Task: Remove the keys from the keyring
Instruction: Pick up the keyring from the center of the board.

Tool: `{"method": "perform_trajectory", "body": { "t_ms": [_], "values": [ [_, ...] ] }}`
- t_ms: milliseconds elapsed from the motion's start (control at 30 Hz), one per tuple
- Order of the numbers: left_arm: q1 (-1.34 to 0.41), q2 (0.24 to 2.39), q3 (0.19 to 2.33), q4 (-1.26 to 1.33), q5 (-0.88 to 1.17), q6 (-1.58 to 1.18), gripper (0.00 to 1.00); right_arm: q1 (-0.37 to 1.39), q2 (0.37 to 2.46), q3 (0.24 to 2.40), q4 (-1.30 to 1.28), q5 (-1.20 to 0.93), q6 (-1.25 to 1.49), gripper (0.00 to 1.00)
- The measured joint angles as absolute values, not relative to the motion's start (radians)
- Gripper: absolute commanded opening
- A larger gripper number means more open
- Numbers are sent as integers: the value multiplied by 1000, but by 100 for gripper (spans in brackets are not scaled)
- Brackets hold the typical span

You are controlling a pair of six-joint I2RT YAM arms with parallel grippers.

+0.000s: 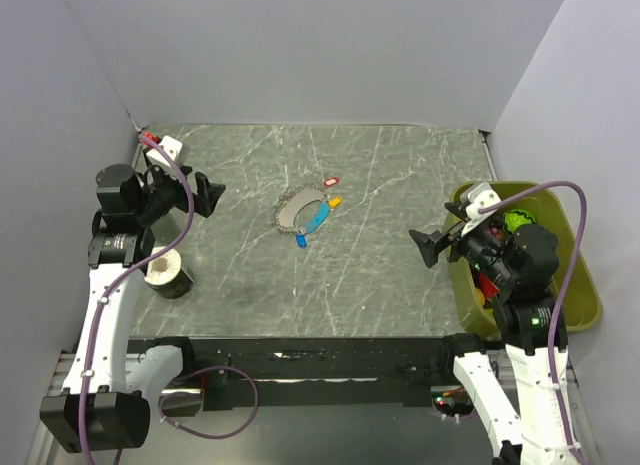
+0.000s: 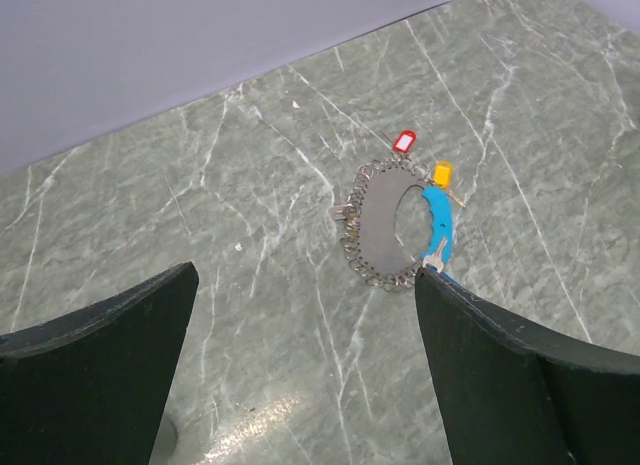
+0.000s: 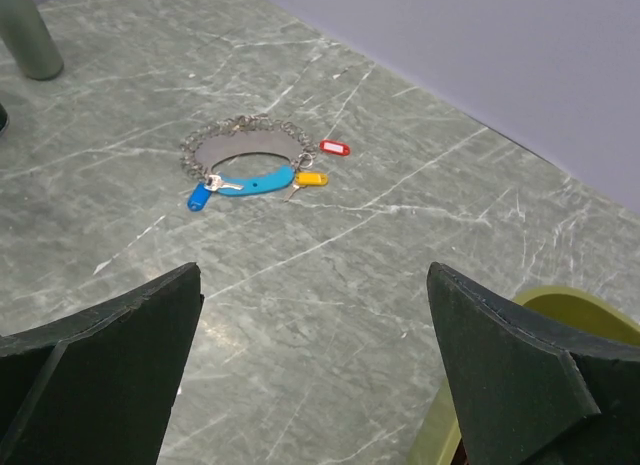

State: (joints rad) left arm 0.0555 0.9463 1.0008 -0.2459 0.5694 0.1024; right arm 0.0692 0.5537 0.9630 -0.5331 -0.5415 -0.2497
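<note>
Starting at the near edge, the two arms rise from their bases, each trailing a purple cable (image 1: 92, 337). Just beyond the left base, a short dark cylinder with a pale top (image 1: 170, 275) stands on the grey-green marbled table (image 1: 380, 275). On the right, an olive-green bin (image 1: 592, 295) holds small green, red and orange items too small to make out.

The right gripper (image 1: 428, 247) hangs released beside the bin, its jaws spread wide with nothing between them, pointing left toward the middle. A little farther back, the left gripper (image 1: 208, 197) is likewise released and empty, pointing right.

Between them, well apart from both, the keyring (image 1: 284, 217) lies flat in the middle of the table, a floppy loop of silvery links. The keys sit on its right side. The blue key (image 1: 300, 241) is nearest. The curved light-blue strip (image 1: 316, 217) lies along the loop. The orange key (image 1: 335, 201) is just beyond the strip. The red key (image 1: 332, 181) is farthest, at the far-right rim. Whether each is linked to the chain is too fine to tell.
</note>
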Motion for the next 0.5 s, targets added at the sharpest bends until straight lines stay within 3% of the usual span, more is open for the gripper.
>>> {"method": "perform_trajectory", "body": {
  "t_ms": [500],
  "values": [
    [-9,995,1006,-255,570,107,96,69,554,936,-543,-542,-347,100]
  ]
}}
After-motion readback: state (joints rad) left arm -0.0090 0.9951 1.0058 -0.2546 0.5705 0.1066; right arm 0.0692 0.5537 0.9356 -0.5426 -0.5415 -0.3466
